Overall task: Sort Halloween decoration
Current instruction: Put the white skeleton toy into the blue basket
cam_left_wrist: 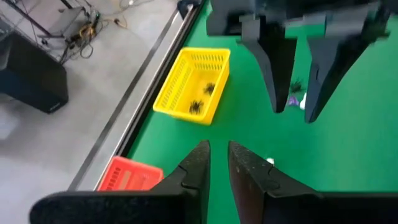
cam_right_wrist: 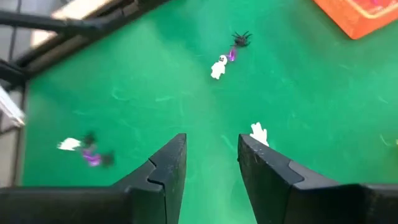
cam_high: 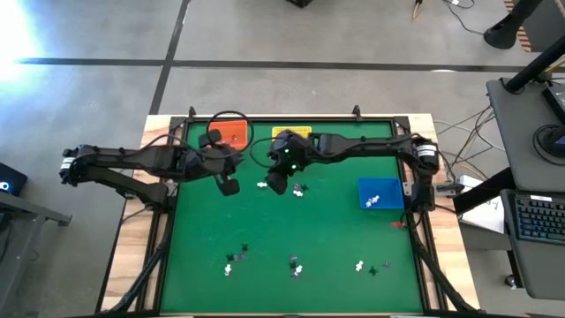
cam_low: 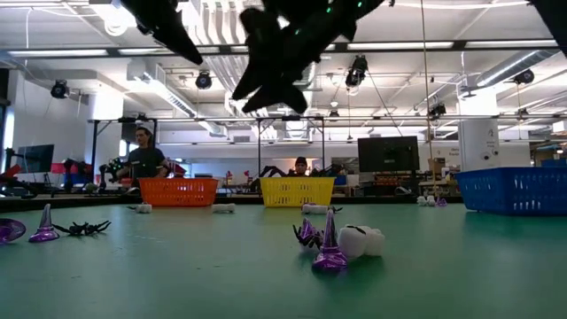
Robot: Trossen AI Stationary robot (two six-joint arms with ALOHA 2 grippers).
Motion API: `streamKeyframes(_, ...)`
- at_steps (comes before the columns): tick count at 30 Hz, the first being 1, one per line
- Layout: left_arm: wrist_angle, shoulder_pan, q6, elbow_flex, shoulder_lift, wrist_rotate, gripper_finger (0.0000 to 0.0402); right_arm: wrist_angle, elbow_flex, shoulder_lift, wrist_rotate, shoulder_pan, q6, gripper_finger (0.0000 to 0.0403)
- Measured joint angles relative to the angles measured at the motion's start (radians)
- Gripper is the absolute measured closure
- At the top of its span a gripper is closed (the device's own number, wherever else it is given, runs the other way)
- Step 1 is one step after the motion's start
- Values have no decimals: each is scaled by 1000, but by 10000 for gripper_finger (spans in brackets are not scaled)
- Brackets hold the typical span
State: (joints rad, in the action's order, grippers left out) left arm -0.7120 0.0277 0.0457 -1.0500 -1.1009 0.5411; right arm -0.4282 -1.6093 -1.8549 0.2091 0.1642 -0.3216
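Halloween decoration pieces lie loose on the green table (cam_high: 335, 247) under my two grippers. My right gripper (cam_right_wrist: 211, 158) hangs above the mat with its fingers spread and nothing between them; a small white trinket (cam_right_wrist: 258, 132) lies just past its fingertips, and a white, purple and black cluster (cam_right_wrist: 227, 59) sits farther on. My left gripper (cam_left_wrist: 217, 163) has its fingers nearly pressed together, a thin gap showing, gripping nothing. Seen from above, it hovers just on my side of the orange basket (cam_high: 231, 135). Beside that basket along the far edge stands the yellow basket (cam_left_wrist: 189, 84), with two black trinkets (cam_left_wrist: 202, 99) inside. Well away from the orange basket, at the right edge, the blue basket (cam_high: 381, 194) holds white pieces. More trinkets (cam_high: 296, 265) are scattered along the near edge.
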Motion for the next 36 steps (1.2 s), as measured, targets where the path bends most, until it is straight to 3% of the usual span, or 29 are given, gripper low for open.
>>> streamKeyframes(10,-102,0,42,0,19,0,360,121,0,-154,-9,17,109,280)
streamKeyframes(22,-157,0,76,0,22,-1,360,154,0,-241,-52,26,314,275)
streamKeyframes(36,-157,0,76,0,23,-2,360,167,-2,-300,-52,26,322,275)
